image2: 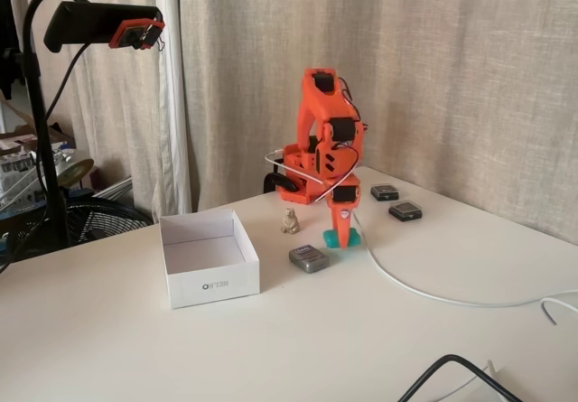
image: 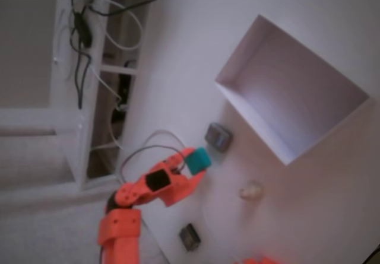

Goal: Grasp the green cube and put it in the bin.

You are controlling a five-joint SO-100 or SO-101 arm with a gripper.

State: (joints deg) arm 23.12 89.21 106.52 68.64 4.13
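One orange robot arm (image2: 321, 140) reaches down to the white table (image2: 271, 348), and its gripper (image: 189, 164) pinches the small teal-green cube with round corners (image: 199, 158) between its two fingers. In a fixed view the green cube (image2: 343, 238) sits right at the table top, under the gripper (image2: 341, 229). Just beside the gripper lies a dark grey metal block (image2: 309, 257). A small beige lump (image2: 290, 220) stands near it too. The big white open box, the bin (image2: 209, 286), sits farther off, past the grey block (image: 218, 136).
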